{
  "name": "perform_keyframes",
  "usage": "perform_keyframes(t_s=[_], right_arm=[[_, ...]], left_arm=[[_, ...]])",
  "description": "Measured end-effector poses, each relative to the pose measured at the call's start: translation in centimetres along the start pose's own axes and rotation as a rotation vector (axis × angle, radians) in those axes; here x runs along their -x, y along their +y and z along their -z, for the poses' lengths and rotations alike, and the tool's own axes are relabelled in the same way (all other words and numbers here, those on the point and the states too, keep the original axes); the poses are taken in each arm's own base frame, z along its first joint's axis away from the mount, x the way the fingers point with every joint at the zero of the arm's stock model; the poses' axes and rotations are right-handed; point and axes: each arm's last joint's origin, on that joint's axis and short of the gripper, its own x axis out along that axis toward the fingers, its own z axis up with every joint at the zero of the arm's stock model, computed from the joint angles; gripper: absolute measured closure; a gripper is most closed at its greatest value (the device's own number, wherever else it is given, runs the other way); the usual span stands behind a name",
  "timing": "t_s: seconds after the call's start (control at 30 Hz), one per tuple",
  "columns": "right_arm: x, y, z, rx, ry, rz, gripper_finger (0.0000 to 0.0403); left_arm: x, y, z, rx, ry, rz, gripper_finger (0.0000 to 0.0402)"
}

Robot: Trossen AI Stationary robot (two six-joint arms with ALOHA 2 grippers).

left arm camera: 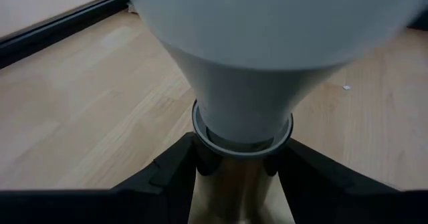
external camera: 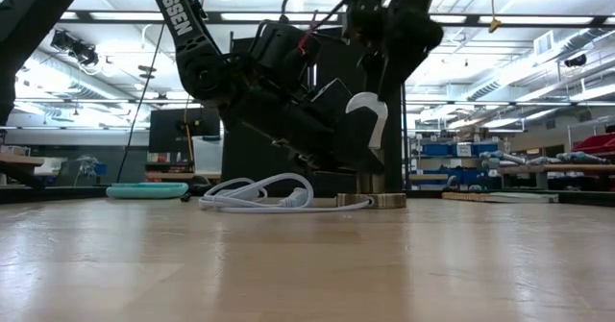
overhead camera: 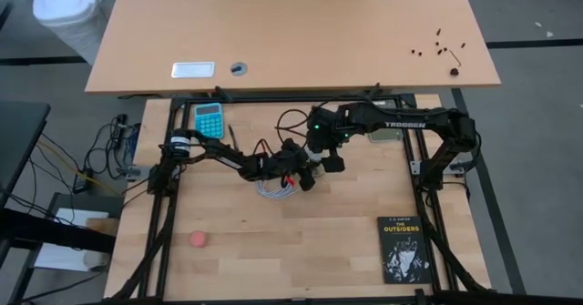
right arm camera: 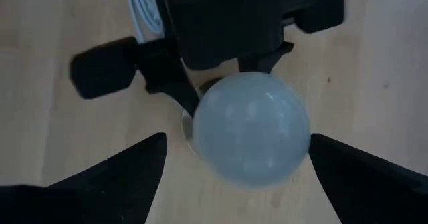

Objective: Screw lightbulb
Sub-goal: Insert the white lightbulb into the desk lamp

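Your bulb (right arm camera: 251,127) stands upright in the socket (external camera: 377,200) beside the cord (external camera: 259,192) on the worktop. The left end effector (left arm camera: 237,174) is clamped on the socket just under the bulb's neck, steadying it. The right end effector (right arm camera: 234,164) hangs directly above the bulb, fingers spread wide and holding nothing. Close squarely on the glass, grip lightly, twist about the bulb's axis, and keep the socket pinned.

My lightbulb (right arm camera: 251,127), white and frosted, stands upright near the tabletop's (overhead camera: 301,250) middle, round end up, its narrow neck (left arm camera: 244,127) apparently seated in a metal socket (external camera: 377,201).
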Motion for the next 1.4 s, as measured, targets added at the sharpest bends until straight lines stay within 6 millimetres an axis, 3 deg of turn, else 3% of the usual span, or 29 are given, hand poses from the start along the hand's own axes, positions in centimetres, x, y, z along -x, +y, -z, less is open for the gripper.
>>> perform_keyframes(t_s=[0.6, 0.97, 1.23, 1.4], right_arm=[[-1.0, 0.0, -0.5, 0.044, 0.006, 0.037, 0.0038], [-0.9, -1.1, -0.3, -0.068, -0.028, -0.011, 0.0061], [-1.0, 0.0, -0.7, -0.02, -0.031, -0.027, 0.0058], [-1.0, 0.0, -0.7, -0.085, -0.027, -0.014, 0.0065]], left_arm=[[0.0, -0.1, 0.0, 0.002, -0.003, 0.007, 0.0208], [0.0, -0.1, 0.0, 0.003, -0.002, 0.009, 0.0208], [0.0, -0.1, 0.0, 0.001, -0.001, 0.011, 0.0208], [0.0, -0.1, 0.0, 0.0, 0.0, 0.013, 0.0208]])
